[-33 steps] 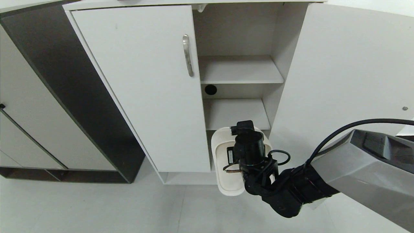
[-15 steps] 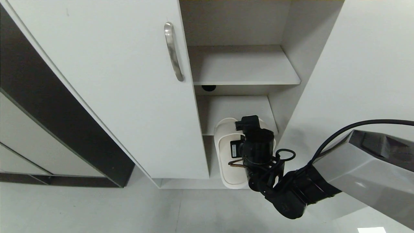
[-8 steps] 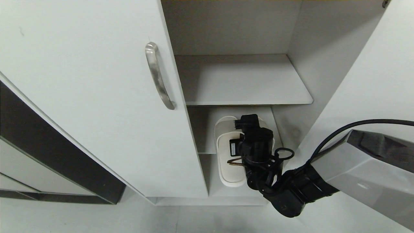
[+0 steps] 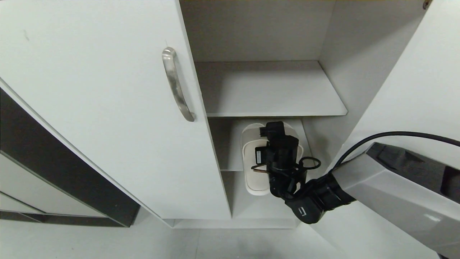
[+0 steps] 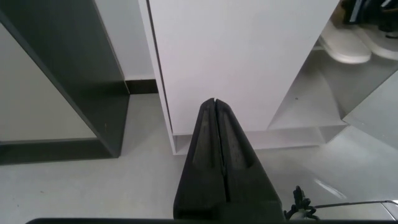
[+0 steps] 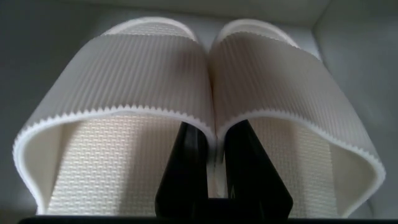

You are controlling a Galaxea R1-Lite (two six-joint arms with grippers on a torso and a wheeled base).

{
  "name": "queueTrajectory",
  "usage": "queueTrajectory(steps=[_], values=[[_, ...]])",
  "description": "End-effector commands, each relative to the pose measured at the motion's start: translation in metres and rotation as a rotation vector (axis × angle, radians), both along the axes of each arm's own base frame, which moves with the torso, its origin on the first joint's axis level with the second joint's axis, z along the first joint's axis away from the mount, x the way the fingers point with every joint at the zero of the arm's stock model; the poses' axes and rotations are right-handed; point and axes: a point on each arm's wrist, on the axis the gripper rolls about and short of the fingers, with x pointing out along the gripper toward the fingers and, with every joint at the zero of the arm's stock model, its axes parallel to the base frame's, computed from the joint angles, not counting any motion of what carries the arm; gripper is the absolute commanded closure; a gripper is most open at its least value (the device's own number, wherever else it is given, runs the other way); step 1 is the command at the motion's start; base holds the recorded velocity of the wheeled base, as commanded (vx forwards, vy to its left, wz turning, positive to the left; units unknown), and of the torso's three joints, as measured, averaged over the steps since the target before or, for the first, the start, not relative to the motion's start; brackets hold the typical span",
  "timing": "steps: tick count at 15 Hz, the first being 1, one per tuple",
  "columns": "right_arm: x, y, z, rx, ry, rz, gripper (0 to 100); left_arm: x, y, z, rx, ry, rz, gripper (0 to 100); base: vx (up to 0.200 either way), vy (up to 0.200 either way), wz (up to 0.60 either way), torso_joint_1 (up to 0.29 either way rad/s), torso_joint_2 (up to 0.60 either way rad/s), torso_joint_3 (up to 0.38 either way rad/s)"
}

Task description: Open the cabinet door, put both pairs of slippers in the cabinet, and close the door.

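Observation:
A pair of white slippers [image 4: 256,181] is held side by side, with my right gripper [image 4: 276,144] shut on the two inner strap edges. In the right wrist view, the black fingers [image 6: 186,165] pinch those ribbed straps [image 6: 137,68] together. The slippers' toes lie over the cabinet's lower shelf [image 4: 230,151] and the heels stick out past its front edge. The right cabinet door [image 4: 413,90] stands open. The left door [image 4: 107,108] with its metal handle [image 4: 176,84] is closed. My left gripper [image 5: 214,109] is shut on nothing, low before the closed door; the slippers [image 5: 345,46] show beyond it.
An upper shelf [image 4: 269,90] is bare, and the bottom compartment [image 4: 251,212] lies under the slippers. A dark panel [image 4: 54,162] flanks the cabinet on the left. Pale floor [image 5: 124,180] lies in front of the cabinet.
The head camera has come closer to the cabinet. Since half a second ago, my right gripper has carried the slippers deeper in over the lower shelf.

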Motion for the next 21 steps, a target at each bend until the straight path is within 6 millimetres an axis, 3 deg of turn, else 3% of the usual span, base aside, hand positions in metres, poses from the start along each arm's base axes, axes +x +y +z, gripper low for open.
queueTrajectory(steps=[1, 5, 13, 14, 18, 21], values=[[0.019, 0.003, -0.007, -0.009, -0.003, -0.022, 100, 0.0, 0.0, 0.0, 0.0, 0.001, 0.0, 100, 0.0, 0.0, 0.0, 0.0, 0.0, 0.0], [0.051, 0.002, -0.01, -0.005, -0.008, -0.05, 100, 0.0, 0.0, 0.0, 0.0, 0.001, 0.0, 100, 0.0, 0.0, 0.0, 0.0, 0.0, 0.0], [0.068, 0.005, -0.007, 0.009, -0.023, -0.065, 100, 0.0, 0.0, 0.0, 0.0, 0.001, 0.002, 100, 0.0, 0.0, 0.0, 0.0, 0.0, 0.0], [0.067, 0.005, -0.006, 0.009, -0.023, -0.066, 0, 0.0, 0.0, 0.0, 0.0, 0.001, 0.002, 100, 0.0, 0.0, 0.0, 0.0, 0.0, 0.0], [0.046, 0.01, 0.001, -0.005, -0.005, -0.03, 0, 0.0, 0.0, 0.0, -0.002, 0.001, 0.002, 100, 0.0, 0.0, 0.0, 0.0, 0.0, 0.0], [0.007, 0.005, 0.007, -0.016, 0.008, 0.014, 0, 0.0, 0.0, 0.0, -0.002, 0.001, 0.002, 100, 0.0, 0.0, 0.0, 0.0, 0.0, 0.0]])
